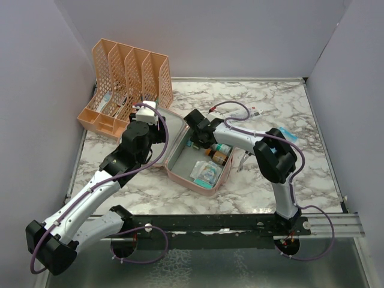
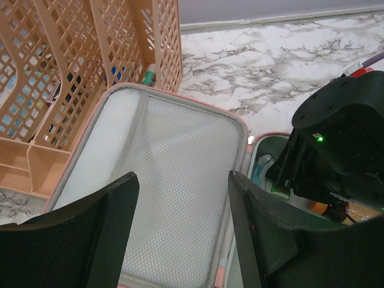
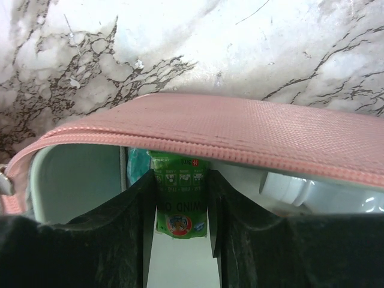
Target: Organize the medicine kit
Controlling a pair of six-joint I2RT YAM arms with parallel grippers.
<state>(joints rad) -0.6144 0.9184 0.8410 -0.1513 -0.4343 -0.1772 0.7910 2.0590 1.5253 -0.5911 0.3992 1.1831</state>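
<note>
Left arm [image 1: 90, 195] and right arm [image 1: 273, 157]: pale grey-white link shells, black joint housings. Mauve cables [image 1: 237, 105] loop along both. Fingers [image 2: 117, 231] of left claw [image 2: 180, 180]: matte black. Green LED [image 2: 320, 138] lit on right wrist. Bases bolted to black rail [image 1: 210, 223].

Marble table [image 1: 270, 102] bears the medicine kit [image 1: 183, 159] and orange file rack [image 1: 129, 72].

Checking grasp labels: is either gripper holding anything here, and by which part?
Left gripper: nothing. Right gripper straddles a green packet, at its side edges, inside the medicine kit; whether it clamps cannot be told.
</note>
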